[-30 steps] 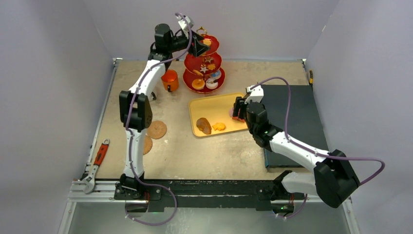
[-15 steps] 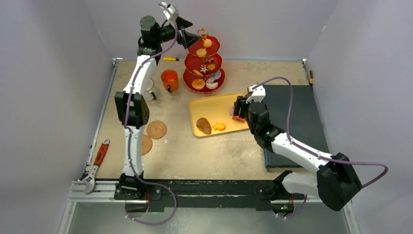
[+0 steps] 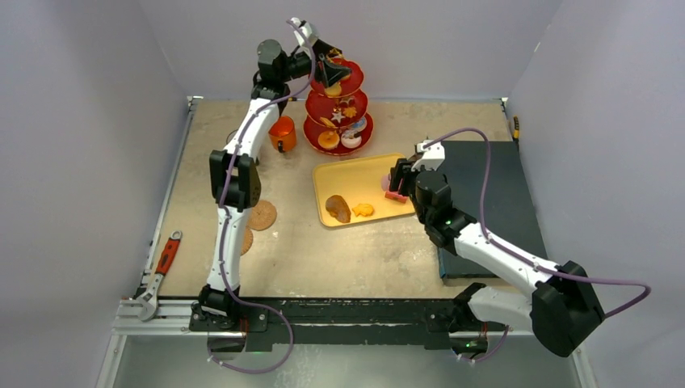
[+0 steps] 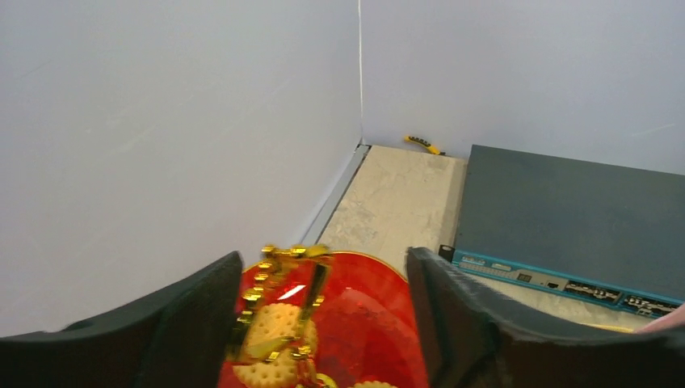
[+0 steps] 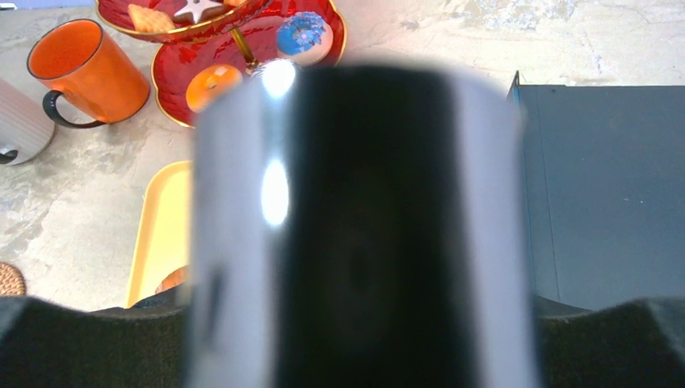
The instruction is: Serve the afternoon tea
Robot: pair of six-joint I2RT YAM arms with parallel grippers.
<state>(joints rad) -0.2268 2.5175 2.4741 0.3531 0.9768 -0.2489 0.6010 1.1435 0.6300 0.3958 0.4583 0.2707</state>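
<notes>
The red three-tier stand [image 3: 339, 149] stands at the back of the table, with biscuits [image 4: 275, 323] on its top tier [image 4: 371, 315]. My left gripper [image 3: 329, 74] hangs open over that tier, its jaws on either side of the gold handle [image 4: 283, 267], with nothing held. Over the yellow tray [image 3: 355, 174], my right gripper [image 3: 395, 184] is part open around a shiny, rounded thing. In the right wrist view it is a dark and pale blur [image 5: 355, 202]. A croissant [image 3: 338, 208] and a small orange pastry [image 3: 363, 210] lie on the tray. The orange mug [image 3: 282, 132] stands left of the stand, beside the white mug [image 5: 16, 121]. Two coasters [image 3: 260, 215] lie nearer, on the left.
A dark flat box [image 3: 485, 202] covers the table's right side, right beside the tray. A red-handled wrench [image 3: 164, 263] lies on the left rail. A small yellow tool [image 4: 424, 144] lies by the back wall. Walls close in on three sides.
My left gripper pulled back and up to the left of the stand, then came back over the top tier with its jaws apart. The right arm has barely moved.
</notes>
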